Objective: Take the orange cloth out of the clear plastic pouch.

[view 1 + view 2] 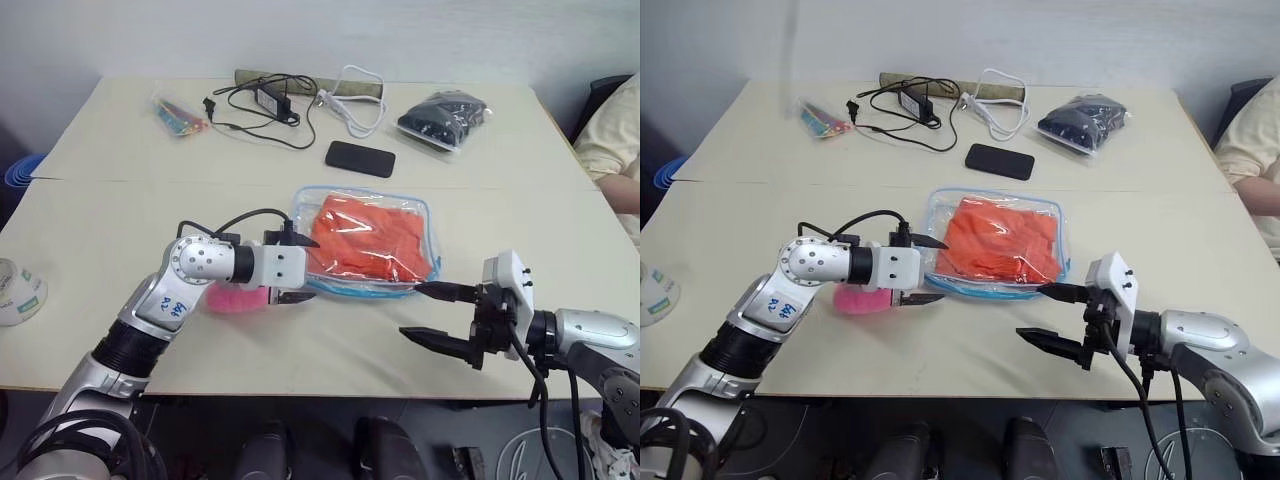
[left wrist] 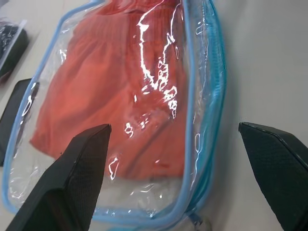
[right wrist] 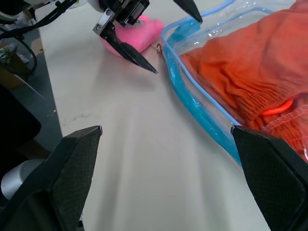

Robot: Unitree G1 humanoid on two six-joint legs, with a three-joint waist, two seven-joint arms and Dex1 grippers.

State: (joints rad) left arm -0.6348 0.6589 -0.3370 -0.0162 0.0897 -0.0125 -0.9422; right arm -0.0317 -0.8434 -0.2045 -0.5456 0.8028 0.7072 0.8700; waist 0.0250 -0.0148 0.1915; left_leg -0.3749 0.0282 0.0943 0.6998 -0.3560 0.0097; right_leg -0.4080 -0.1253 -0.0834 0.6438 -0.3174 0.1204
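- Clear plastic pouch (image 1: 366, 243): flat on desk (image 1: 90, 220), frame centre; orange cloth (image 1: 370, 236) sealed inside.
- Left hand (image 1: 293, 268): spread wide, empty, at pouch's left end, seemingly to pin it.
- Right hand (image 1: 440, 316): spread wide, empty, lower right, near pouch corner.

Blue handwritten marks on the left forearm's white label (image 1: 170, 306) are too small to read.
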